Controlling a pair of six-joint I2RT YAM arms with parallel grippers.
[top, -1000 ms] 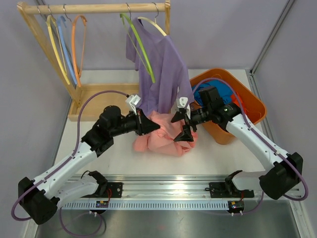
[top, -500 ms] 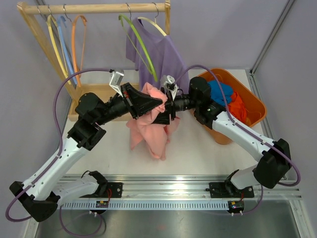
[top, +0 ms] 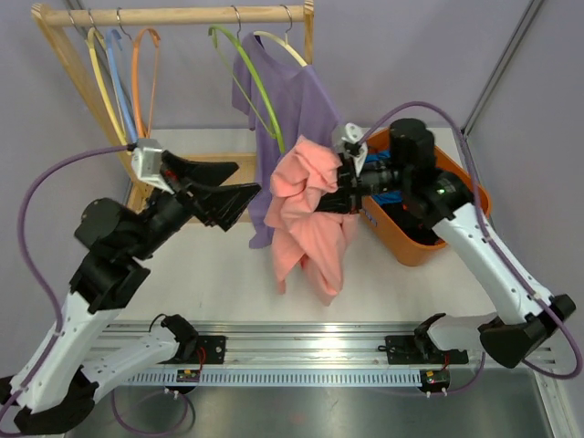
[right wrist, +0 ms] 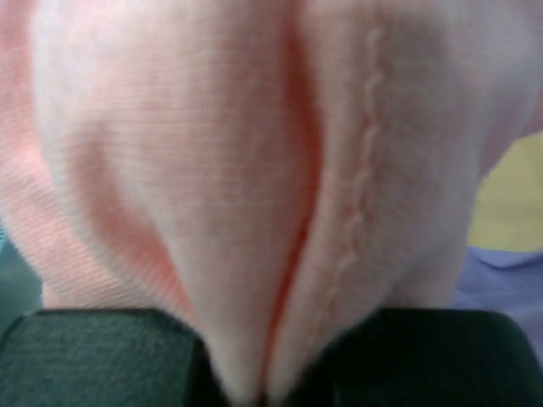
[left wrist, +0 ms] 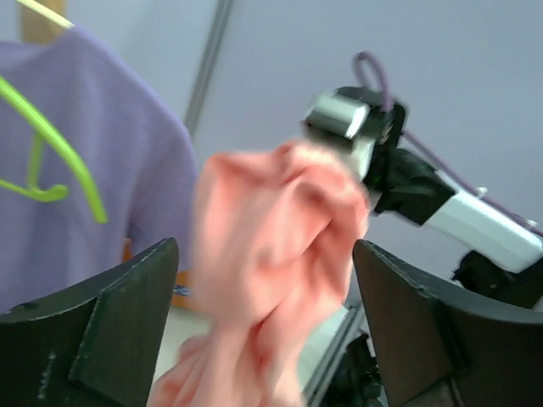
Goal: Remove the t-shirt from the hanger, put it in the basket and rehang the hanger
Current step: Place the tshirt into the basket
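Observation:
A pink t-shirt [top: 310,219] hangs in the air in front of the rack, bunched at its top in my right gripper [top: 336,187], which is shut on it. The right wrist view is filled with pink cloth [right wrist: 212,153] pinched between the jaws of that gripper [right wrist: 254,373]. My left gripper [top: 245,179] is open, apart from the shirt on its right; in the left wrist view the pink shirt [left wrist: 271,254] shows blurred beyond the gripper [left wrist: 265,246]. A purple t-shirt [top: 292,109] hangs on a cream hanger [top: 283,44]. A bare green hanger [top: 251,78] hangs beside it.
The wooden rack [top: 173,15] stands at the back left with yellow [top: 96,82], blue [top: 114,73] and orange [top: 137,82] hangers. An orange bin [top: 465,196] holding blue and red clothes sits at the right, under the right arm.
The left gripper let go of the pink shirt, opened and drew back to the left. The right gripper shut on the shirt and carried it up.

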